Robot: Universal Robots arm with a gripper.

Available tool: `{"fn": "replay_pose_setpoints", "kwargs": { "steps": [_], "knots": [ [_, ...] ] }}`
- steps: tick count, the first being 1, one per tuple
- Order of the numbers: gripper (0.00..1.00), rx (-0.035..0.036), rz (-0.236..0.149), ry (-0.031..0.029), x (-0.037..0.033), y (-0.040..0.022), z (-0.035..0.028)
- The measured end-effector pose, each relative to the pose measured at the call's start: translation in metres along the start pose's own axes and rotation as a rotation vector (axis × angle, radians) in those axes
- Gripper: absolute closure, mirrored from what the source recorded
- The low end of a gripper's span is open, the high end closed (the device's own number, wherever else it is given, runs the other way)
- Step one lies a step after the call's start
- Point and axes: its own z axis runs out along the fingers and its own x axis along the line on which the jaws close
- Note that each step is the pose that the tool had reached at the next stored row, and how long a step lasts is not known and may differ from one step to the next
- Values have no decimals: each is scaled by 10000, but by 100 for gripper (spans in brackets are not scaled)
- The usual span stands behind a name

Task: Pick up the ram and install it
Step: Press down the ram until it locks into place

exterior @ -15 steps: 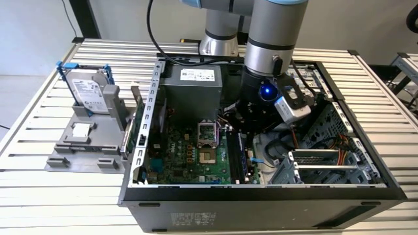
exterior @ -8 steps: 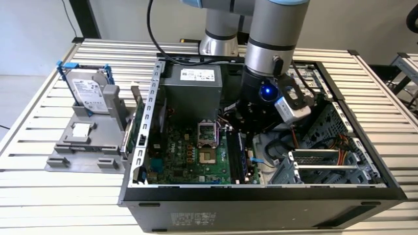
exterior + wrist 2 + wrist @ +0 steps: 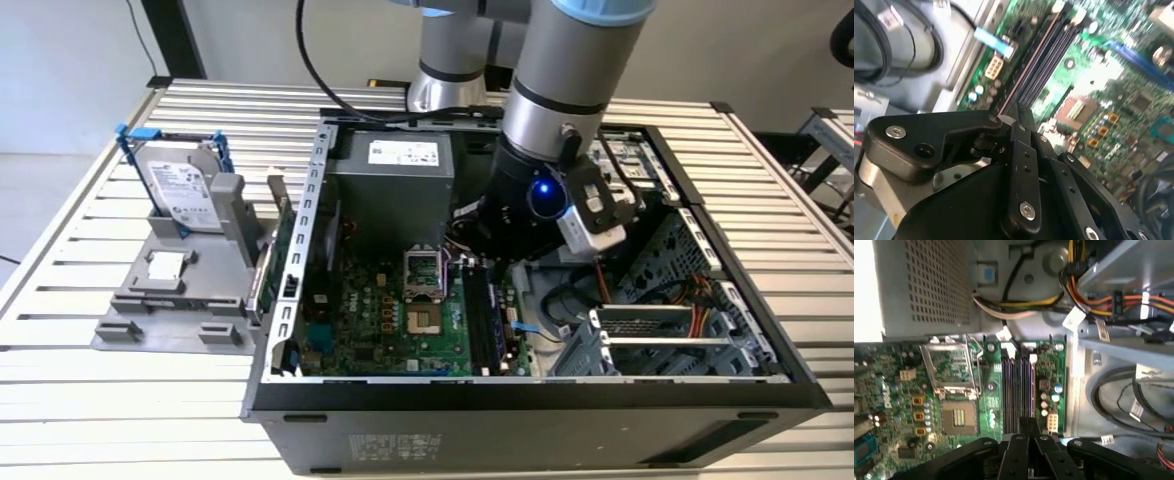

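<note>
The matte black pincer [image 3: 1024,427] hangs inside the open metal computer case [image 3: 747,330], its fingers pressed together on the ram [image 3: 1024,424] — a thin dark stick, edge-on between the tips. It sits just above the long black memory slots [image 3: 1016,390] on the glossy green motherboard [image 3: 904,410], beside the square silver processor socket [image 3: 956,385].

Hard drive [image 3: 184,190] on rack [image 3: 174,290], exterior view's left of computer case [image 3: 534,400].
</note>
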Motion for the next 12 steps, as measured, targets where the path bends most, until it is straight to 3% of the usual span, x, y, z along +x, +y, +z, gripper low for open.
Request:
{"fn": "replay_pose_setpoints", "kwargs": {
  "steps": [2, 3, 5, 7, 12],
  "knots": [
    [100, -354, -24, 39, -6, 0, 0],
    [100, -422, -55, 33, -13, 0, -1],
    [100, -439, -133, -75, -20, 0, 1],
    [100, -432, -140, -124, -38, 0, 15],
    [100, -424, -147, -141, -59, -6, 99]
  ]
}}
